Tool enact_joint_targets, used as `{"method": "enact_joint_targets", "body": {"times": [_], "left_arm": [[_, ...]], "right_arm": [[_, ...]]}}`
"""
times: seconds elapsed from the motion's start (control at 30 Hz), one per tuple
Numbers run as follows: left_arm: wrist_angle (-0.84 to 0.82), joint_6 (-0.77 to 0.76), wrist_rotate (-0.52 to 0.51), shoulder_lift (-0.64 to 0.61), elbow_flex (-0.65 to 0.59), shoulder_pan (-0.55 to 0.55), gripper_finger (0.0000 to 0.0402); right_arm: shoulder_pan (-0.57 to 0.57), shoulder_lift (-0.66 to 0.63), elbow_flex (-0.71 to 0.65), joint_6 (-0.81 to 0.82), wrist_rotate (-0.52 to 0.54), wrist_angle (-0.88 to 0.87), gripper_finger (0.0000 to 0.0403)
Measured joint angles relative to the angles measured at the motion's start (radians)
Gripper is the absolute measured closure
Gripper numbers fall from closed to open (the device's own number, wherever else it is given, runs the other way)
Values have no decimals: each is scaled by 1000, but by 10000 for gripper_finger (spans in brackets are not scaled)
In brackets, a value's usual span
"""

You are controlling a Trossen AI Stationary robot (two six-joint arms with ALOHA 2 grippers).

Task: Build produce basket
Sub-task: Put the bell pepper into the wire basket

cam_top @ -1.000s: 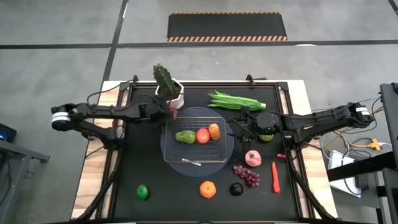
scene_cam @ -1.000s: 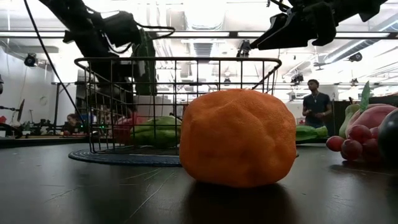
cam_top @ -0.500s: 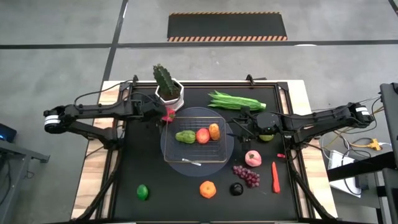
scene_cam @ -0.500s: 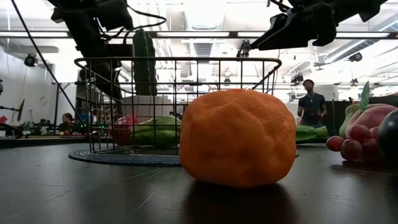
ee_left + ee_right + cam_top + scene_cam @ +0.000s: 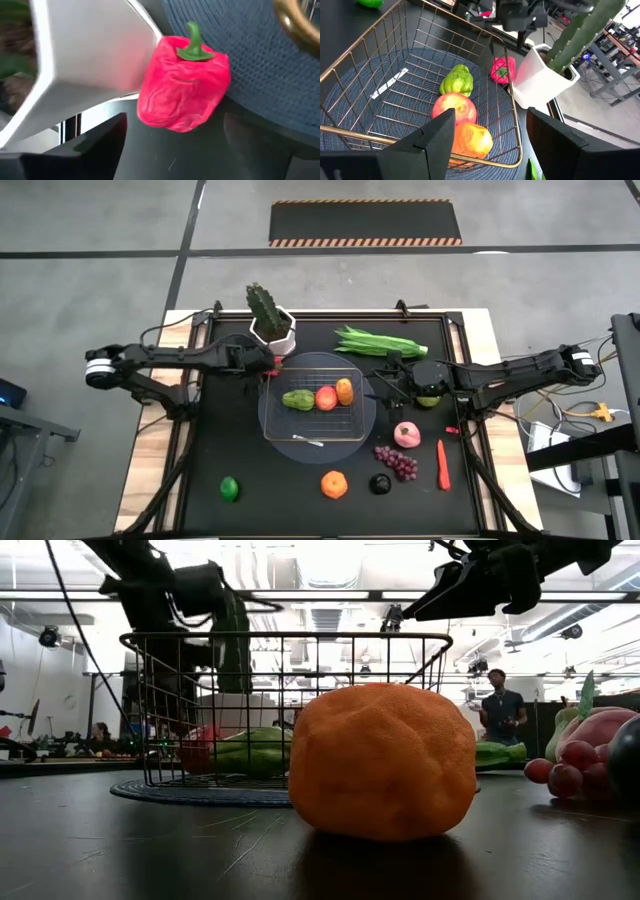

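The wire basket [image 5: 318,437] stands on its round grey base mid-table and holds a green piece [image 5: 297,400], a red apple [image 5: 326,398] and an orange piece [image 5: 345,391]. A red pepper [image 5: 272,365] lies on the table between the white cactus pot [image 5: 275,330] and the base's edge. My left gripper [image 5: 175,137] is open, low over the table just left of the pepper [image 5: 182,85], with one finger to each side of its near end and not touching it. My right gripper [image 5: 378,388] is open and empty above the basket's right rim [image 5: 510,125].
Green beans [image 5: 380,342] lie at the far right and a green apple [image 5: 430,398] lies under the right arm. A pink fruit [image 5: 407,434], grapes [image 5: 398,462], a chili [image 5: 443,465], a dark fruit [image 5: 380,484], an orange [image 5: 334,484] and a lime [image 5: 230,488] lie along the near side.
My left gripper has gone up and a little toward the table's left edge, then come back down toward the red pepper. It stays open. The right arm has kept still.
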Motion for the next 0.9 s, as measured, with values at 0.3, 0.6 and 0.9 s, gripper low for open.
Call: {"method": "enact_joint_targets", "body": {"times": [0.3,0.6,0.9], "left_arm": [[48,31,-48,101,0,0,80],[88,24,-59,146,1,1,102],[79,26,-60,142,0,1,178]], "right_arm": [[0,0,0,0,0,0,174],[0,0,0,0,0,0,174],[0,0,0,0,0,0,174]]}}
